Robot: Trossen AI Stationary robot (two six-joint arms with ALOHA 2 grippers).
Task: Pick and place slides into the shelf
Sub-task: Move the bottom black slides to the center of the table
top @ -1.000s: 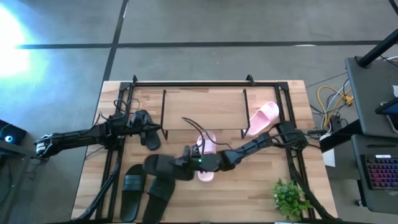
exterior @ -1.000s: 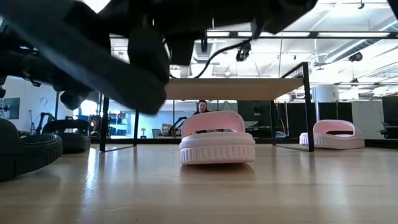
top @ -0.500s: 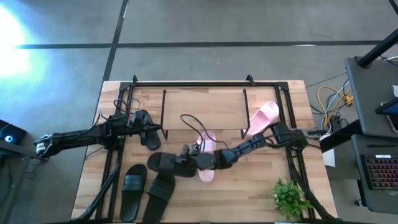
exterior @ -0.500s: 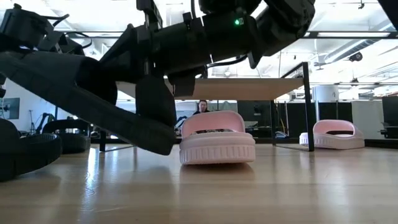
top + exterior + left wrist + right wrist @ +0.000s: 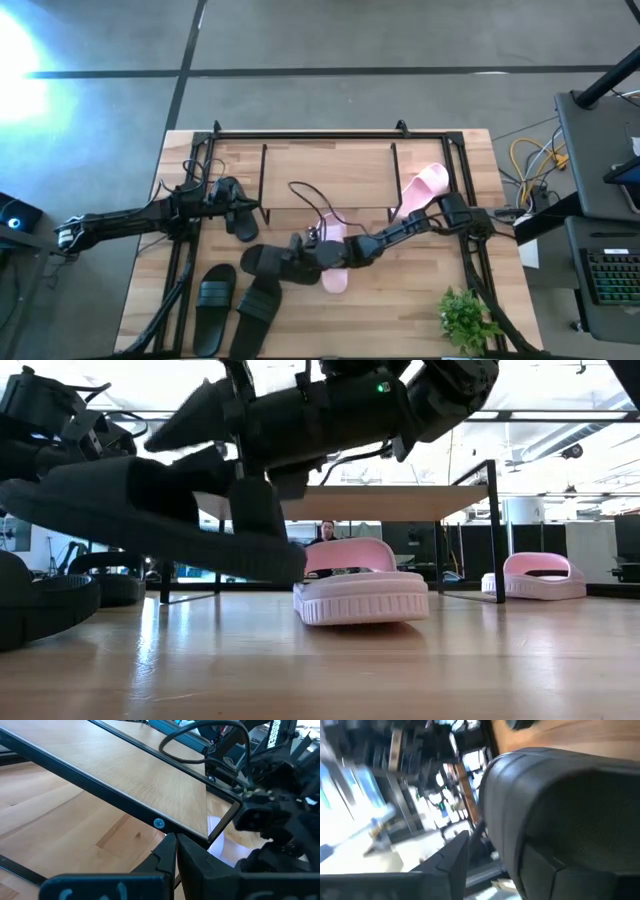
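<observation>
My right gripper (image 5: 286,258) reaches level over the table's middle, fingers open, at a black slide (image 5: 262,262) that shows big and dark in the low view (image 5: 120,520). A pink slide (image 5: 336,272) lies flat just right of it. A second pink slide (image 5: 421,188) lies flat by the right end of the shelf (image 5: 330,170). Two more black slides (image 5: 214,295) (image 5: 260,302) lie flat near the front left. My left gripper (image 5: 250,210) hovers shut by the shelf's left end, above another black slide (image 5: 232,218). My right gripper comes level from the table's right. One finger (image 5: 195,420) stands clear above the black slide. The other finger is hidden by the slide (image 5: 560,820), which lies against it. The slide hangs off the table, tilted, its lower end (image 5: 290,565) by the pink slide.
The shelf's black wire legs (image 5: 262,180) (image 5: 395,180) stand on the tabletop, and black frame rails (image 5: 180,270) run along the table's sides. A small green plant (image 5: 465,315) stands at the front right. Bare wood lies along the front edge.
My right gripper has gone a little toward the table's left and down, rolled slightly, and opened. The black slide came with it and now sits flatter than before. The middle pink slide has shifted a little toward the right.
</observation>
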